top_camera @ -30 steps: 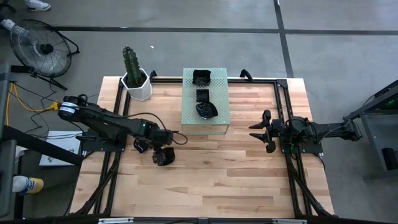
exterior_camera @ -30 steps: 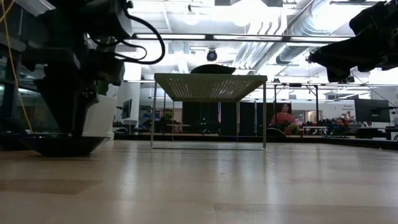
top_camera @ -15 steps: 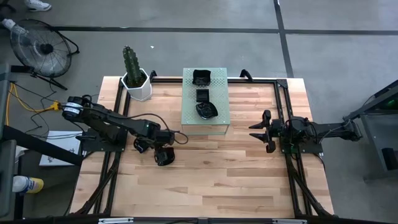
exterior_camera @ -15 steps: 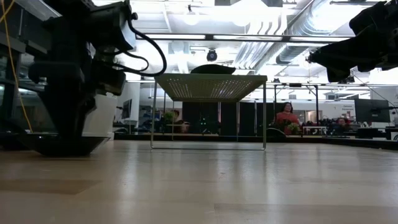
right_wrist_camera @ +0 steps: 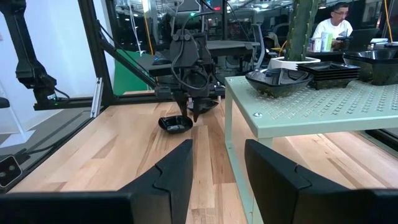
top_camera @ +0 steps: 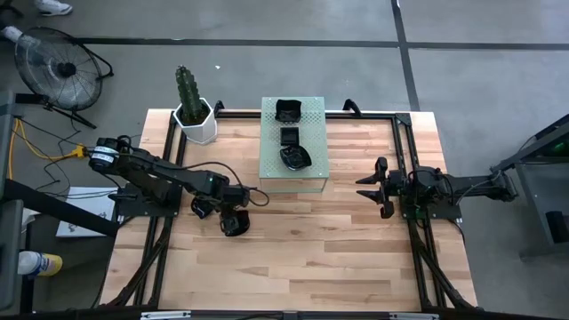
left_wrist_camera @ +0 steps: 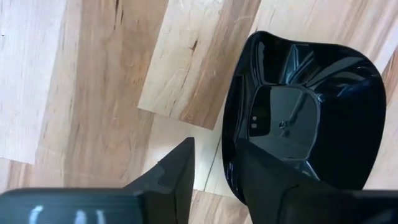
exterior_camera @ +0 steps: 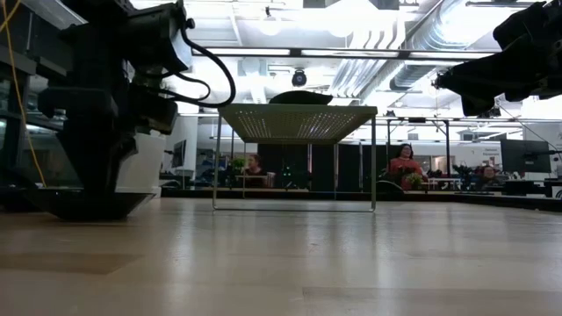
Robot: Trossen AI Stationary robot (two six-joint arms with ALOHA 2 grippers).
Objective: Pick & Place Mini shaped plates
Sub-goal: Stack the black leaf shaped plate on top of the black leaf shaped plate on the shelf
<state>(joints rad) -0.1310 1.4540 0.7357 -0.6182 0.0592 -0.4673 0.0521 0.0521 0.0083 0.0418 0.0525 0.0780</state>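
A small glossy black dish (top_camera: 234, 223) lies on the wooden surface (top_camera: 338, 249), in front of the pale green perforated stand (top_camera: 293, 169) and off toward its cactus-pot side. The left end effector (top_camera: 233, 213) is down on this dish, one finger (left_wrist_camera: 171, 180) outside the rim and the other inside the bowl, straddling the edge; whether they already pinch it I cannot tell. Three more black dishes (top_camera: 289, 135) sit in a row on top of the stand. The white hexagonal cactus pot (top_camera: 196, 122) stands just beside the stand's far corner. The right end effector (top_camera: 366, 188) waits on the stand's other side, fingers spread and holding nothing.
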